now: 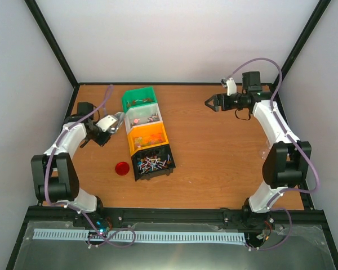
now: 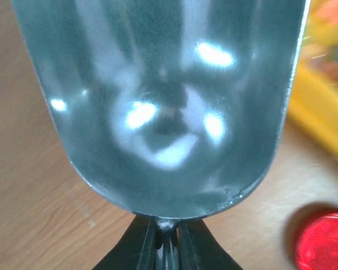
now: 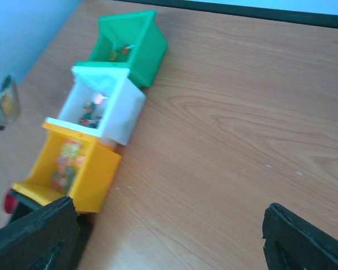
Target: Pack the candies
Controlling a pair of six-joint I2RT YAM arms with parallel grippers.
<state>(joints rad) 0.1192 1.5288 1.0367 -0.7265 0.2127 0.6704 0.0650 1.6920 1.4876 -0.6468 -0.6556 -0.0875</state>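
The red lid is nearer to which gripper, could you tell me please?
Left. The left gripper is just beyond the red lid; the right gripper is far off at the far right.

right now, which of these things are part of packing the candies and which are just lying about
Part of the job: candies in the black bin; green bin, white bin and orange bin, each with some candies; metal scoop held in the left pincer.
Just lying about: red lid on the table, beside the black bin.
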